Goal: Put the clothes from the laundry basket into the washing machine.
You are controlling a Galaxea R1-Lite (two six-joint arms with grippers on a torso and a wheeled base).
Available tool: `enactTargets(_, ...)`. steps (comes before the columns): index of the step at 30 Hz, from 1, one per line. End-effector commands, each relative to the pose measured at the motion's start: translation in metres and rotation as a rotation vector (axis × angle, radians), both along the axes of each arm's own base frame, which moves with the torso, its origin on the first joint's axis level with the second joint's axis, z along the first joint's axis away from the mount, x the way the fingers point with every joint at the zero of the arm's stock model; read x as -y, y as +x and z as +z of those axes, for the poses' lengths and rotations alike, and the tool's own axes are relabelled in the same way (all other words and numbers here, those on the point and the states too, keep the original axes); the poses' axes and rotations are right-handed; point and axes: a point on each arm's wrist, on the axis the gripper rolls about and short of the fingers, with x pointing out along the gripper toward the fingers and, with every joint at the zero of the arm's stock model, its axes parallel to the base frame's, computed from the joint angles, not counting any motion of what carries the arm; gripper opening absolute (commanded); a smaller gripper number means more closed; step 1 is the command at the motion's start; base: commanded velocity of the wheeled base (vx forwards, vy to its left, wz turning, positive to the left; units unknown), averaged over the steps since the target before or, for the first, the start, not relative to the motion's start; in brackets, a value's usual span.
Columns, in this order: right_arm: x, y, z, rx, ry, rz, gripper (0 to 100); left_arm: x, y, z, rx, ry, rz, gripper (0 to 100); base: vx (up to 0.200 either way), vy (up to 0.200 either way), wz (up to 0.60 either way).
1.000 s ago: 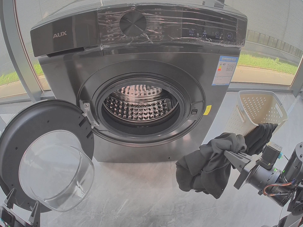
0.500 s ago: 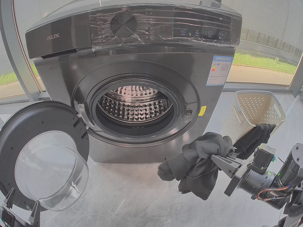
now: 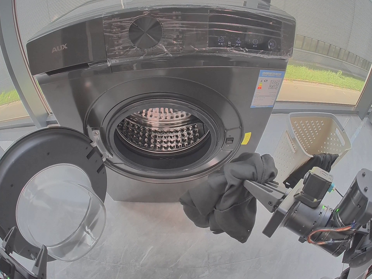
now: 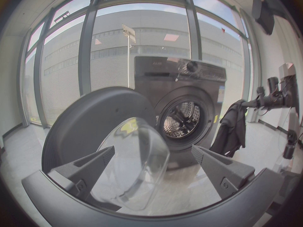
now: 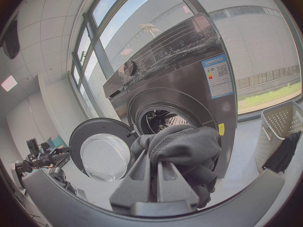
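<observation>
Fingers (image 5: 140, 180) of the right gripper (image 3: 250, 183) are clamped on a dark garment (image 3: 228, 192), drum (image 3: 162, 136) isn't loaded yet, another garment (image 3: 323, 160) is left on the basket (image 3: 288, 152).

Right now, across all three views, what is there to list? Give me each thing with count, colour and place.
washer: one, dark grey, straight ahead on the floor
door: one, dark grey with a clear bowl, swung open to the robot's left
drum: one, steel, behind the open port, no clothes seen inside
basket: one, cream, right of the washer
held garment: one, dark grey, hanging before the washer's lower right corner
second garment: one, dark, draped at the basket's rim
label: one, blue and white, washer front, upper right
yellow sticker: one, right of the port
left gripper: open, low beside the door
right gripper: shut on the held garment
</observation>
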Motion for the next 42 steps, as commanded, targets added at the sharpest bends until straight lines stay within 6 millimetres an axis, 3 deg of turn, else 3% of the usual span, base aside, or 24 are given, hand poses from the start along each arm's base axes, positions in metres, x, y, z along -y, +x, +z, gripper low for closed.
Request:
enactTargets(1,-0.026,0.016,-0.007,-0.007,-0.010,-0.003,0,0.003,-0.011,0.052,0.087,-0.026,-0.164,100,0.000,0.000,0.00)
enactTargets(8,-0.056,0.043,-0.008,0.004,0.005,-0.107,0,0.007,0.022,0.058,-0.144,-0.029,-0.342,100,0.000,0.000,0.00)
enactTargets(12,-0.066,0.057,-0.010,0.009,0.010,-0.150,0,0.009,0.038,0.064,-0.178,0.002,-0.396,100,0.000,0.000,0.00)
enactTargets(18,-0.087,0.085,0.003,0.058,0.082,-0.195,0,0.014,0.083,0.074,-0.252,0.020,-0.512,100,0.000,0.000,0.00)
enactTargets(21,-0.094,0.081,0.009,0.072,0.106,-0.156,0,0.023,0.094,0.072,-0.300,0.030,-0.609,100,0.000,0.000,0.00)
enactTargets(27,-0.099,0.084,0.002,0.065,0.090,-0.126,0,0.040,0.116,0.071,-0.379,0.051,-0.687,100,0.000,0.000,0.00)
enactTargets(28,-0.102,0.087,0.004,0.076,0.107,-0.127,0,0.051,0.132,0.069,-0.403,0.055,-0.722,100,0.000,0.000,0.00)
enactTargets(30,-0.102,0.090,0.006,0.084,0.112,-0.132,0,0.059,0.144,0.066,-0.403,0.059,-0.746,100,0.000,0.000,0.00)
enactTargets(42,-0.103,0.093,-0.001,0.073,0.098,-0.124,0,0.108,0.189,0.043,-0.496,0.055,-0.856,100,0.000,0.000,0.00)
